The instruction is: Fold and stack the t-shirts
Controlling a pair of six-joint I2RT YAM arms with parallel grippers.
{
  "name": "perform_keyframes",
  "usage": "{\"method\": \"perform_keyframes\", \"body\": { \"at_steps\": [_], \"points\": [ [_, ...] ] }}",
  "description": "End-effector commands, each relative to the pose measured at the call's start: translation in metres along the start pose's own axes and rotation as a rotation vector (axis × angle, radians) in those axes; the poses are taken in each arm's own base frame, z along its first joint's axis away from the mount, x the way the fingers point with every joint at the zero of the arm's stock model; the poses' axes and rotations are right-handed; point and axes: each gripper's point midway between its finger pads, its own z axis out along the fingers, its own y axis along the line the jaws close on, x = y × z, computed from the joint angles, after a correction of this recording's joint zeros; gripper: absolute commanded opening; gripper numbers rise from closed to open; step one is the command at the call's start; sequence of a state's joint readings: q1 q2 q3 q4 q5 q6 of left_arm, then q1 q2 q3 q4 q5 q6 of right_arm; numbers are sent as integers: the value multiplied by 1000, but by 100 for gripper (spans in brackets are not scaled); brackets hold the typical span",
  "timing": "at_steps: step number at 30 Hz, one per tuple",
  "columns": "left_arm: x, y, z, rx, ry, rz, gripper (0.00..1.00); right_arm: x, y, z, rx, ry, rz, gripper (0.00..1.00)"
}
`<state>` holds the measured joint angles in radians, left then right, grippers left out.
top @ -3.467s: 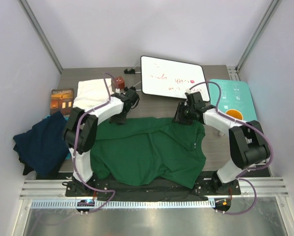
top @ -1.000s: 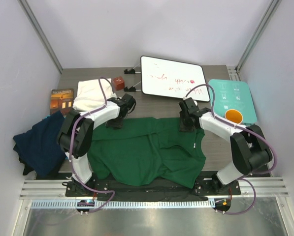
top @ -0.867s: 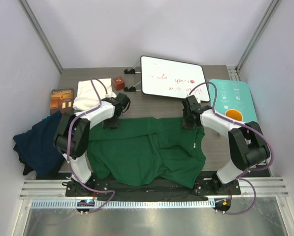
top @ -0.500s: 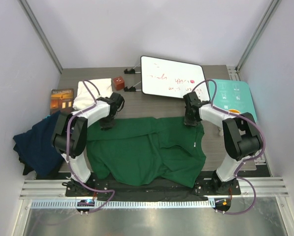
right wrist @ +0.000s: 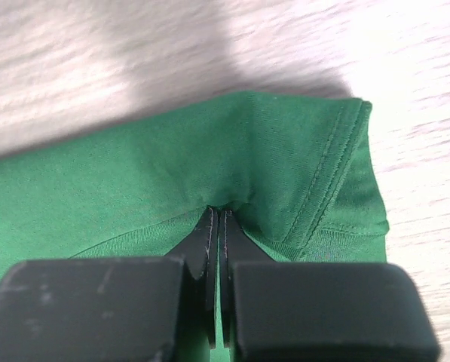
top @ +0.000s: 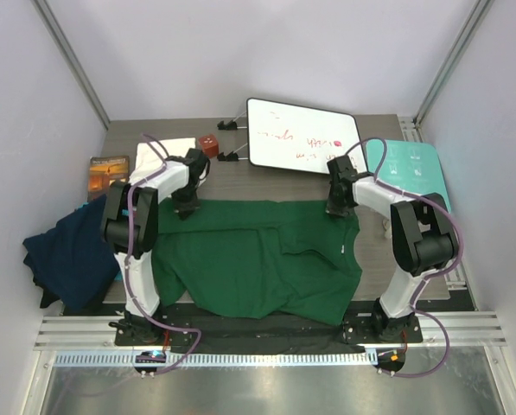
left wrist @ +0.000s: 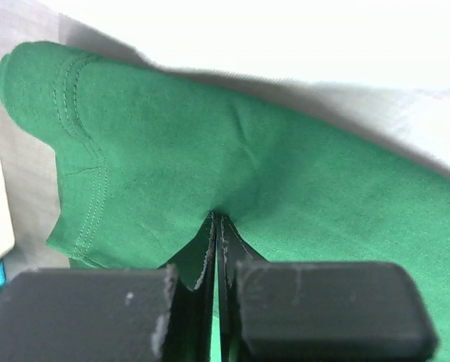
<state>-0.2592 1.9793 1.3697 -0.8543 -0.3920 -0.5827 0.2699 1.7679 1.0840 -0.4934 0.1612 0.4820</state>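
The dark green t-shirt (top: 258, 255) lies spread across the middle of the table. At its far left corner my left gripper (top: 186, 206) is shut on a pinch of the green cloth (left wrist: 285, 173), the jaws pressed together (left wrist: 217, 220) near the stitched hem. My right gripper (top: 336, 207) is shut on the shirt's far right corner (right wrist: 270, 151), its jaws closed (right wrist: 218, 211) beside a stitched edge. The navy blue t-shirt (top: 67, 255) lies crumpled at the left table edge. The cream-white t-shirt (top: 158, 156) sits folded at the back left, partly behind my left arm.
A whiteboard (top: 302, 134) on clip stands sits at the back centre, with a small red-brown cube (top: 208, 143) to its left. A flat teal board (top: 413, 169) lies at the back right. A brown book (top: 108, 170) lies near the white shirt.
Both grippers have slid outward along the green shirt's far edge to its corners and closed on the cloth. That edge now lies straighter and wider.
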Motion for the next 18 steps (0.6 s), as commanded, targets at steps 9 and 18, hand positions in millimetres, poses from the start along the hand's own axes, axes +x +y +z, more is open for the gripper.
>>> {"method": "perform_keyframes", "body": {
  "at_steps": [9, 18],
  "points": [
    [-53, -29, 3, 73, -34, 71, 0, -48, -10, 26, 28, -35, 81, 1],
    [-65, -29, 2, 58, -64, 82, 1, -92, 22, 25, -62, -78, 81, 1]
  ]
}}
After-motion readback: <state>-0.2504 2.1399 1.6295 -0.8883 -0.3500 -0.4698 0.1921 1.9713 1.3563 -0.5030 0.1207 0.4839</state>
